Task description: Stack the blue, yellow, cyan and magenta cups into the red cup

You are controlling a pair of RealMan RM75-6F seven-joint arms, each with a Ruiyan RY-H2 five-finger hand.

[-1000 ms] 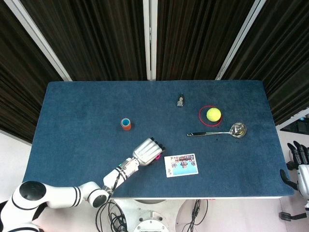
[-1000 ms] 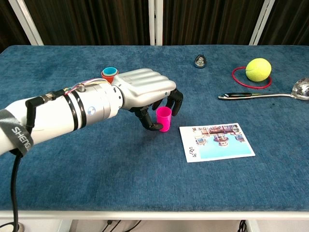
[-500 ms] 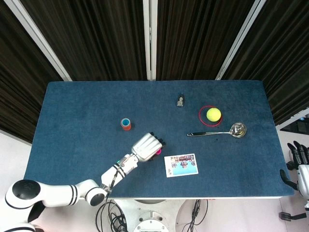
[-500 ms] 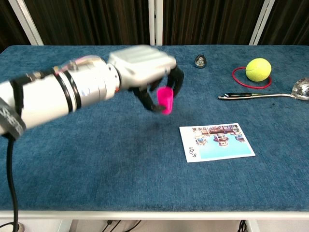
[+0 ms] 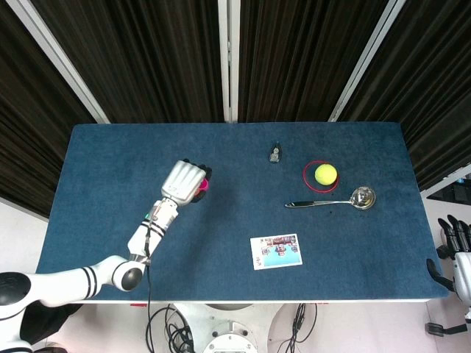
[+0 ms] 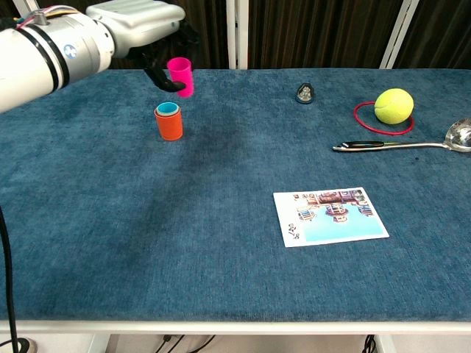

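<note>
Chest view shows the left hand point(image 6: 140, 18) raised at the far left, pinching the small magenta plastic cup point(image 6: 180, 76) upright in the air just above and slightly right of the red plastic cup point(image 6: 169, 123), which stands on the blue felt counter point(image 6: 221, 279) with a cyan cup point(image 6: 168, 109) nested inside. To seat it well, I judge the magenta cup should shift a little left until centred over the cyan rim, kept vertical, then lowered before the fingers let go. The right hand point(image 5: 458, 254) hangs idle off the counter's right edge, its grip unclear.

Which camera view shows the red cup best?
The chest view: the red cup stands in full side view, a cyan rim inside it. In the head view the left hand, holding the pink cup, covers it.
</note>
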